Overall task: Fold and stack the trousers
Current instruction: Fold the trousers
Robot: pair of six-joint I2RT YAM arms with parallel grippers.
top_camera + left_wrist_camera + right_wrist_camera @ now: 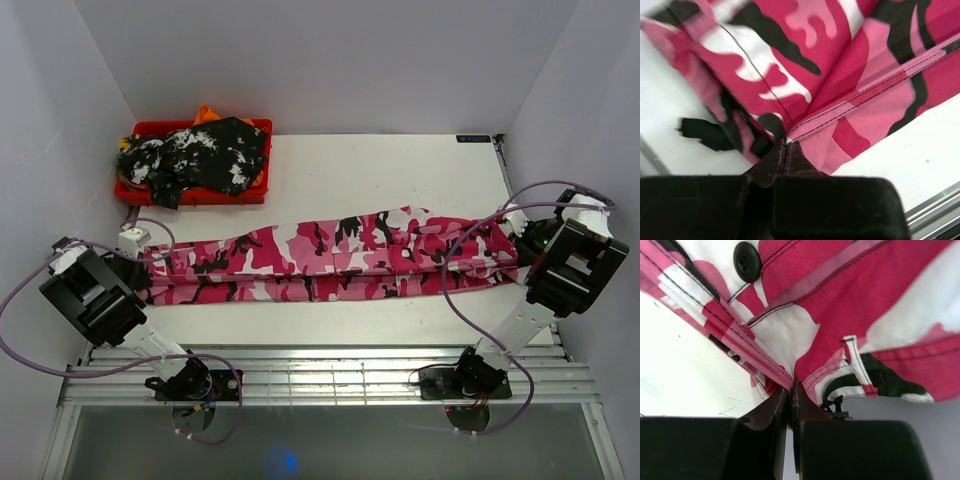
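**Top external view.** The pink camouflage trousers [330, 262] lie stretched out in a long band across the white table [400, 170], running from the left arm [95, 295] to the right arm [570, 265]. The legs are laid one over the other. The left gripper [148, 263] meets the cloth at its narrow left end and the right gripper [515, 240] meets it at its wider right end. From this height the jaws themselves are too small to read. At the far left of the table stands a red tray [160, 126] holding a crumpled black-and-white mottled garment [205, 158], well apart from the pink pair.

**Left wrist view.** The left gripper [785, 150] has its two dark fingers pressed together, with a stitched hem of the trousers [840, 75] pinched between the tips. The cloth fans up and away from the grip over the table [920, 145]. A blurred black tab [702, 134], possibly a strap or cord end, sticks out from under the fabric at the left.

**Right wrist view.** The right gripper [791, 395] is likewise closed, clamping a seamed edge of the trousers [865, 300] between its fingertips. A black button [746, 261] sits on the cloth above the grip, and the table [685, 370] shows at the left.
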